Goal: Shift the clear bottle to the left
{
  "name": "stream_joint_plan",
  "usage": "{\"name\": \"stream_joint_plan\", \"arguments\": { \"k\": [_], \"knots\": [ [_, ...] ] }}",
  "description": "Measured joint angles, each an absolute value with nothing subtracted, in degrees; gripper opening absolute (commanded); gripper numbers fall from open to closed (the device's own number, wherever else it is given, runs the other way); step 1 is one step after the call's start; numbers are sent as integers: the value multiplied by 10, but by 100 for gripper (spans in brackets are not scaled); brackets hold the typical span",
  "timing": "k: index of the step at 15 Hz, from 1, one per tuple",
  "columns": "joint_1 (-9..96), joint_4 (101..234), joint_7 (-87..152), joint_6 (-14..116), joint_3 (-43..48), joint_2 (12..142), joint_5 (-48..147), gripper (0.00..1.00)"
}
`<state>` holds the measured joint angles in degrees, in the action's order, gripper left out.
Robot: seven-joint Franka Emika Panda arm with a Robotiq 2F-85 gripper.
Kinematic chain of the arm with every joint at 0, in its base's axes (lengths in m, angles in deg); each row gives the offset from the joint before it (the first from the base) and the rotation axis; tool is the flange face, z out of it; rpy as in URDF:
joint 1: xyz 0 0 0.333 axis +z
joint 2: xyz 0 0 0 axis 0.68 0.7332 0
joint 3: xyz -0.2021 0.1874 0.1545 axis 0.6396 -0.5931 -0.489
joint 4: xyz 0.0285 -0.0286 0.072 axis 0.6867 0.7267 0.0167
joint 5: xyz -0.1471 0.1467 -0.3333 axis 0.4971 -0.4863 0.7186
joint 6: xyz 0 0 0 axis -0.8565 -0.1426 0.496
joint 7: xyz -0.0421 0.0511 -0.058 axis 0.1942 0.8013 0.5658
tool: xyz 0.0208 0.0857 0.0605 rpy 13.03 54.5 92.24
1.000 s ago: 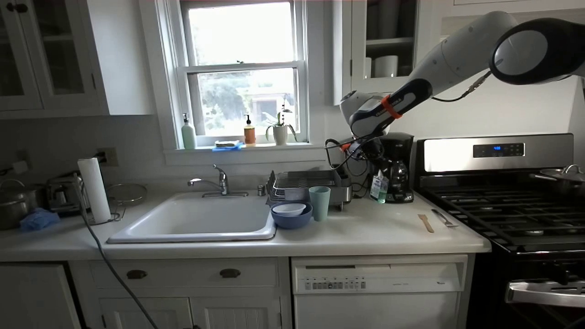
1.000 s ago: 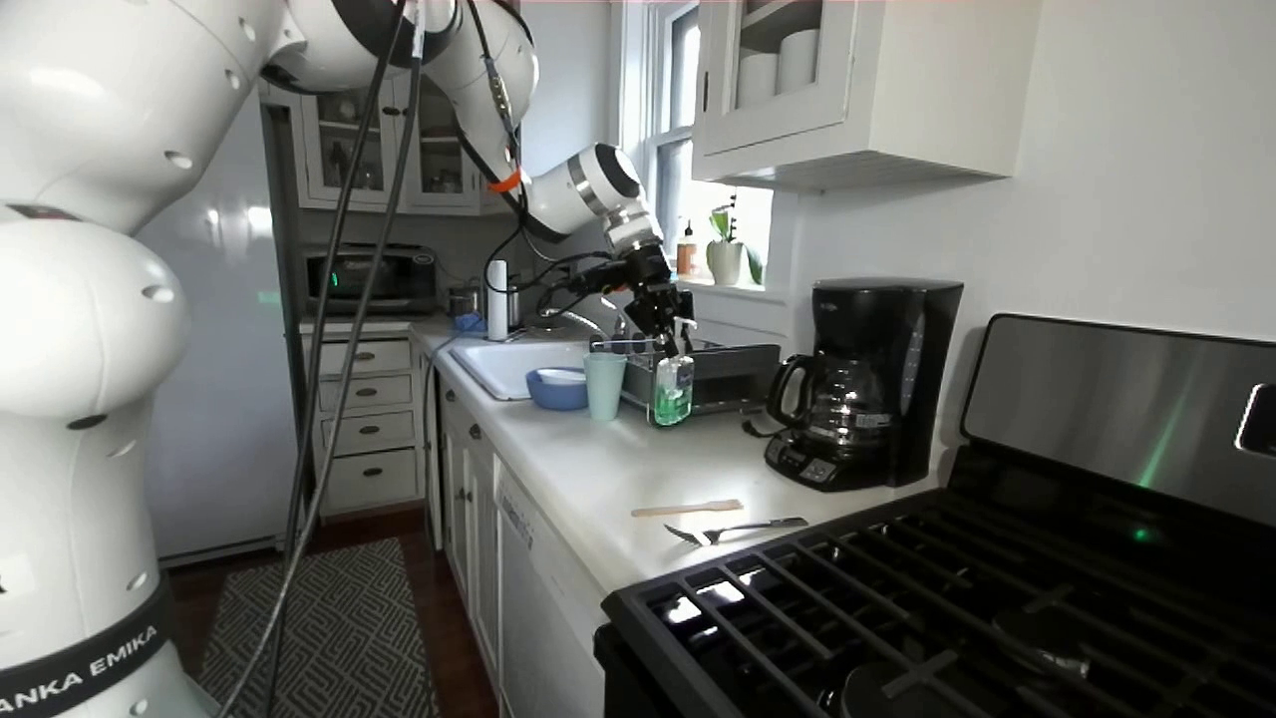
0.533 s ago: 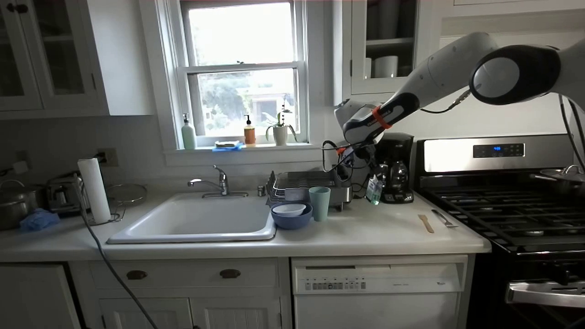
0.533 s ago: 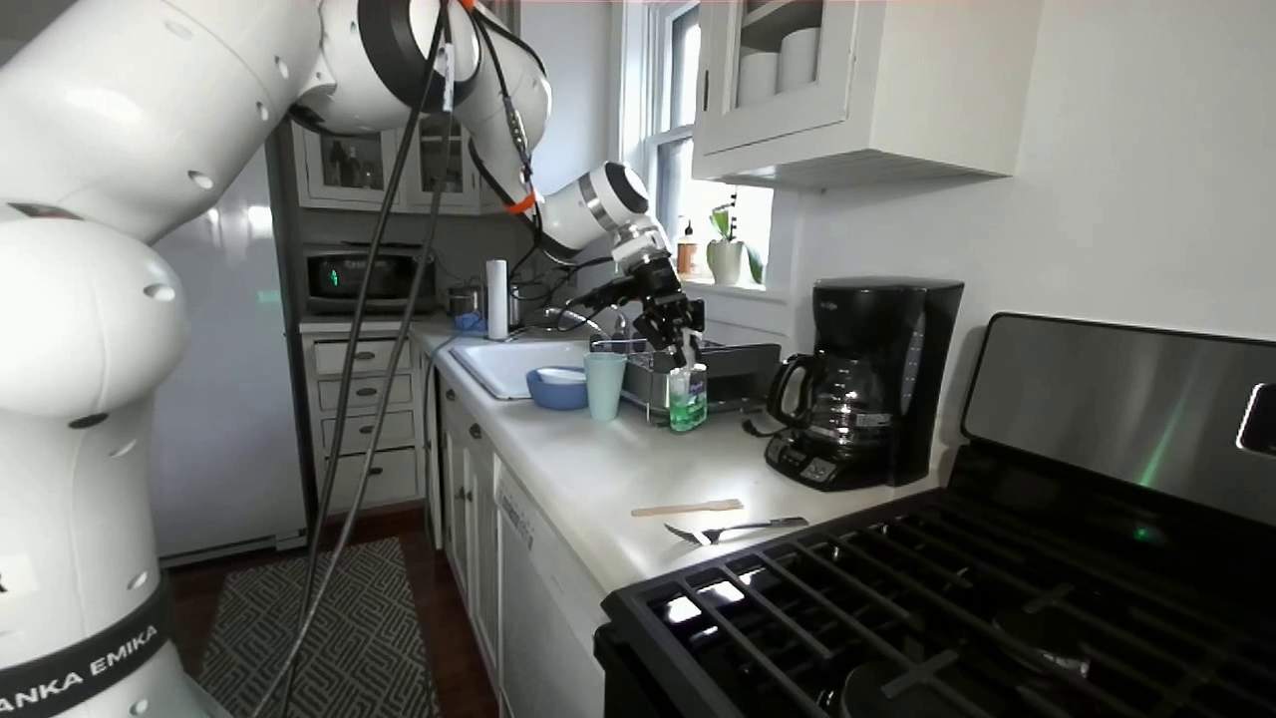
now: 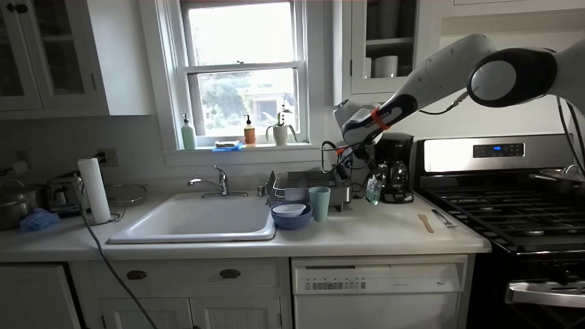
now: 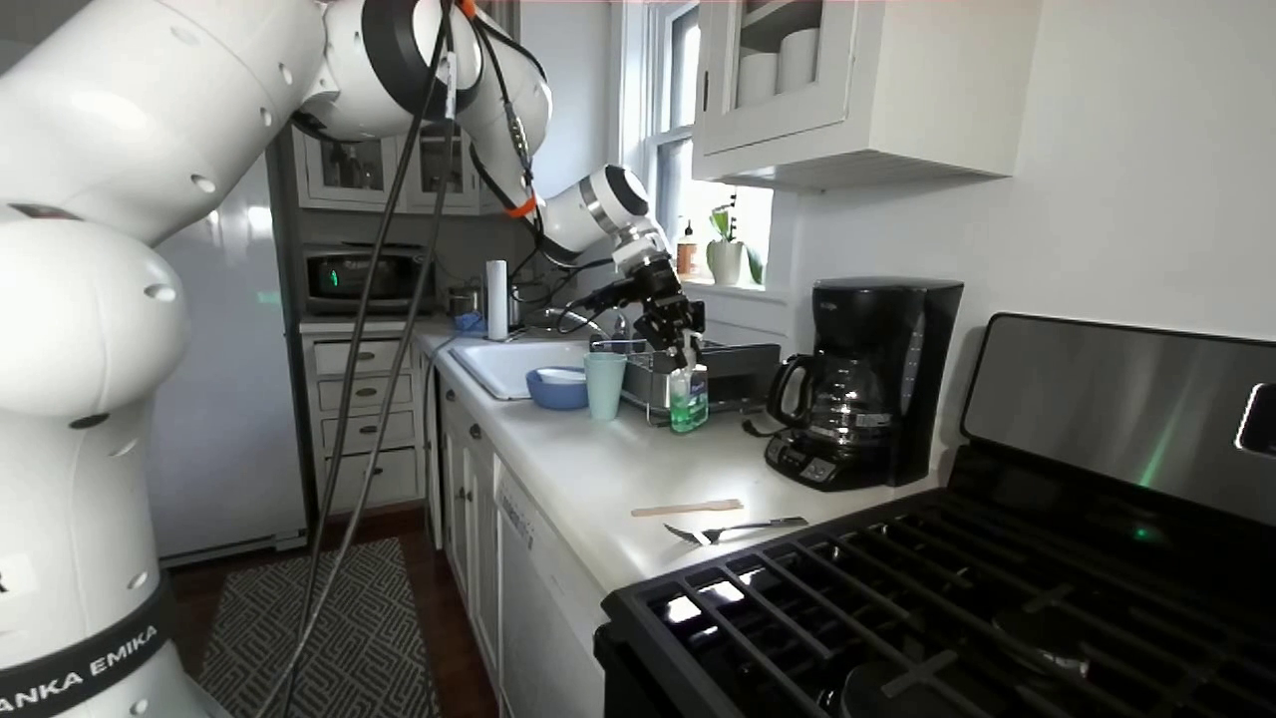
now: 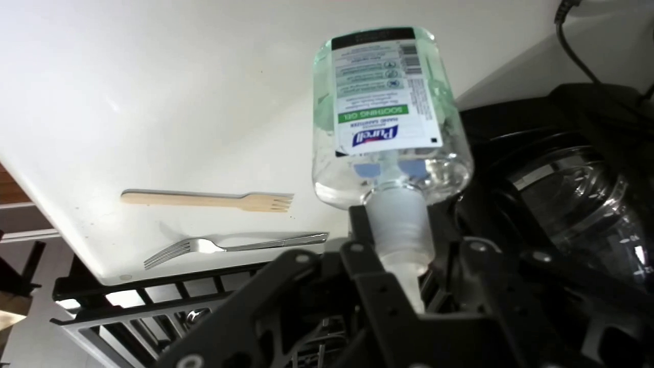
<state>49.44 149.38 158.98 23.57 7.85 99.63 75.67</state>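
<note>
Clear bottle (image 7: 378,97) | tilted, gripped in hand (image 7: 401,225) | touching counter (image 6: 588,469): unclear | wrist view crops coffee maker (image 7: 577,204)

Panda arm (image 5: 434,77) extends from the right edge, gripper (image 5: 374,172) at the top of the clear bottle (image 5: 373,192), tilted; can't tell if its base touches the countertop (image 5: 365,235). Bottle shows between dish rack (image 5: 339,195) and black coffee maker (image 5: 398,171). Pale green cup (image 5: 319,204) just beside blue bowl (image 5: 292,222), white bowl (image 5: 289,210) inside that; wooden fork (image 5: 426,223) and metal fork (image 5: 443,218) lie near the gas range (image 5: 450,155).
</note>
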Motion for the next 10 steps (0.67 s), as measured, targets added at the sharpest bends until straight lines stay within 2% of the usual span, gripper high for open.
{"name": "stream_joint_plan", "arguments": {
  "k": [5,10],
  "knots": [
    [504,1438,1575,230,84,1034,759,8],
    [511,1334,1548,164,100,1097,759,8]
  ]
}}
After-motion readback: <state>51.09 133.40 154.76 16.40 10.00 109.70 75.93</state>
